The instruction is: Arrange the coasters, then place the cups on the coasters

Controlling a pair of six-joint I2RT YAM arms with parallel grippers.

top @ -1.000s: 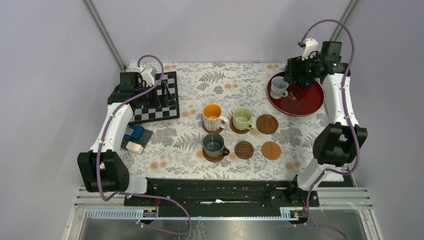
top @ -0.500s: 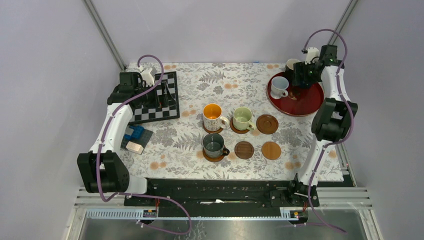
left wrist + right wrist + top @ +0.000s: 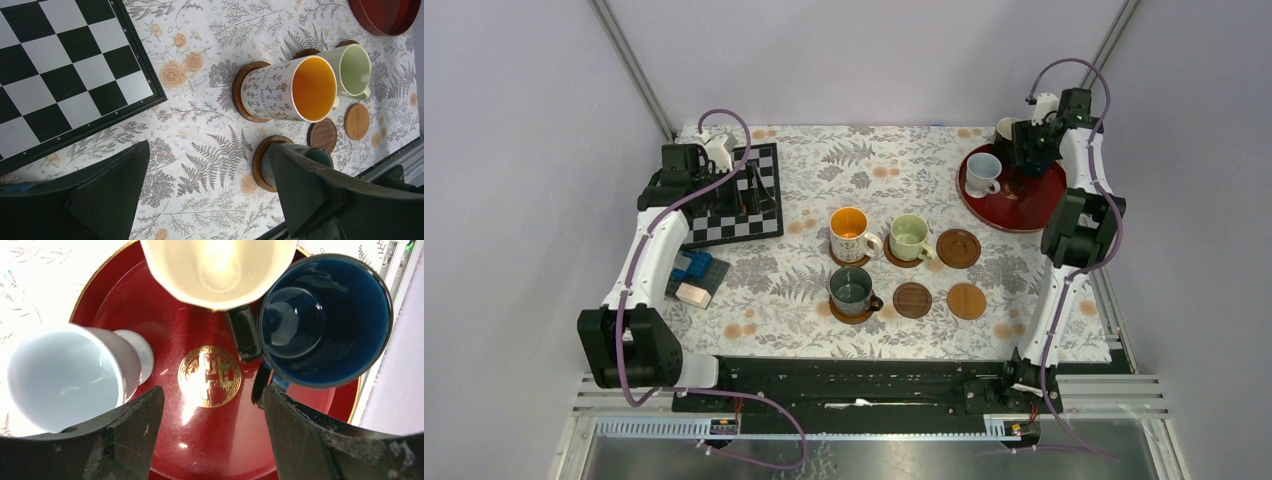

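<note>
Top external: three mugs seated, three in tray

Near: dark grey-green mug [image 3: 852, 289] on coaster [image 3: 257, 165], two bare coasters [image 3: 913, 300] alongside. Behind: orange mug [image 3: 850, 235] and green mug [image 3: 909, 238] on coasters, one bare. Far: pale mug [image 3: 981, 174], black mug [image 3: 1004, 130], navy mug [image 3: 325, 320] in red tray [image 3: 1024, 212]; right gripper [image 3: 211, 392] above, closing, empty. Left gripper [image 3: 746, 192] released over chessboard [image 3: 724, 225].

You're looking at left arm [image 3: 646, 255]: white shell links, black joint housings, purple cable [image 3: 724, 112] looping off wrist. Your right arm [image 3: 1092, 175]: same build, its own purple lead [image 3: 1069, 61] arching overhead. Left gripper fingers [image 3: 95, 195]: matte black, wedge-shaped (edges slightly worn, up close). Right gripper fingers [image 3: 320, 440]: alike, dusty and scuffed. Both bases sit on black rail [image 3: 864, 385].
</note>
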